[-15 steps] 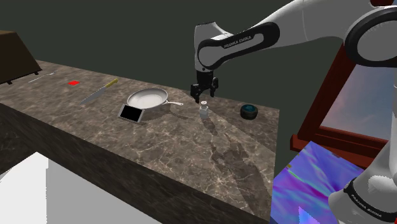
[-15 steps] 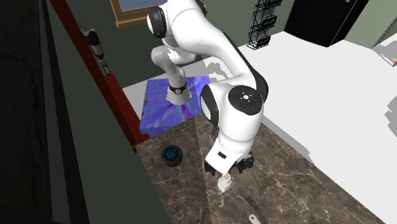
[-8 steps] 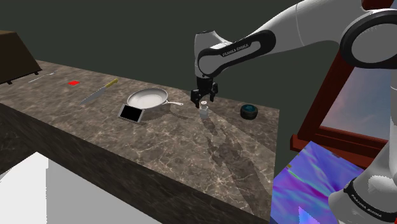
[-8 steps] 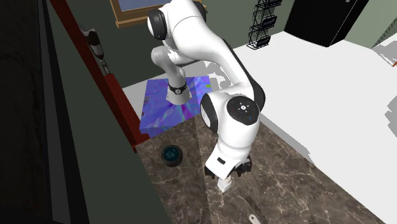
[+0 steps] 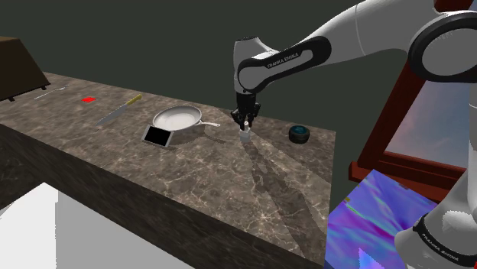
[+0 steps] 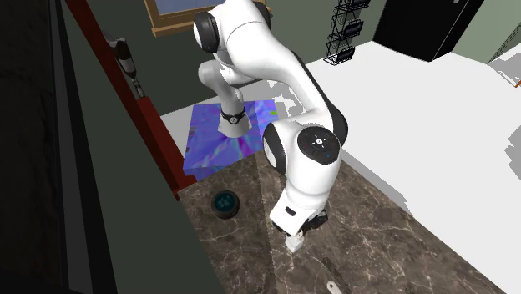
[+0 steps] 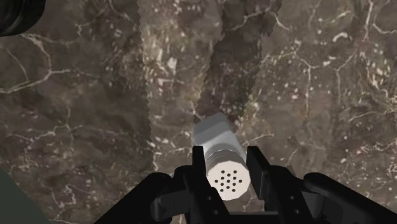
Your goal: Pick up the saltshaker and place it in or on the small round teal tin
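Saltshaker [image 7: 222,154] stands upright on the marble desk [image 5: 191,176], between the frying pan [image 5: 176,118] and the small teal tin [image 5: 299,134]. The jaws squeeze it on 2 sides near its top. The grab looks done. Next comes a straight lift, then a short carry to the tin.

Dark brown marble here, the surface [image 5: 229,176] shot through with pale veins and looking polished smooth. The saltshaker [image 7: 219,141] reads pale grey and smooth-sided, its flat cap dotted with holes. The tool [image 7: 226,156] is plain matt black, and the arm [image 6: 311,159] wears a smooth white shell.
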{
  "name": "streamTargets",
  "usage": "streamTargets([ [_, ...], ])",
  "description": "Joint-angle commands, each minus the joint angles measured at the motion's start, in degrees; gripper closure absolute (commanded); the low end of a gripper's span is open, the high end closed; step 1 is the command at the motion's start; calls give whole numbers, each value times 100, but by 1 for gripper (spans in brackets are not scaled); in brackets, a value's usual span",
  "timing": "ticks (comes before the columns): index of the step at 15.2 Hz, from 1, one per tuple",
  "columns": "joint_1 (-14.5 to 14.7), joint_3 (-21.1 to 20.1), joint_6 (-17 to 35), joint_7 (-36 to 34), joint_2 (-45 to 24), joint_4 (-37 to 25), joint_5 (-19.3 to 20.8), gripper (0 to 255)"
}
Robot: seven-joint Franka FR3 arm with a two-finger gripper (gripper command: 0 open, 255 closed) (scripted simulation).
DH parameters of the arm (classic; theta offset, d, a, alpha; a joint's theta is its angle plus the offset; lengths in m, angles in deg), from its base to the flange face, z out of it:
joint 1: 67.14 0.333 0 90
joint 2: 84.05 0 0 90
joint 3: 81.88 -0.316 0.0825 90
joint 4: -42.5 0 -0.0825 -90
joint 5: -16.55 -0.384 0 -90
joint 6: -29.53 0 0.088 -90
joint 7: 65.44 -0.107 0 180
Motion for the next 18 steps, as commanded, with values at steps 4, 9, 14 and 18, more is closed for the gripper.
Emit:
streamTargets([
  [4, 0, 0, 0, 0, 0, 0, 0, 255],
  [9, -1, -6, -128, 6, 53, -75, -11, 255],
  [14, -3, -17, -460, 19, 165, -297, -33, 255],
  [18, -2, -25, -735, 29, 235, -502, -48, 255],
])
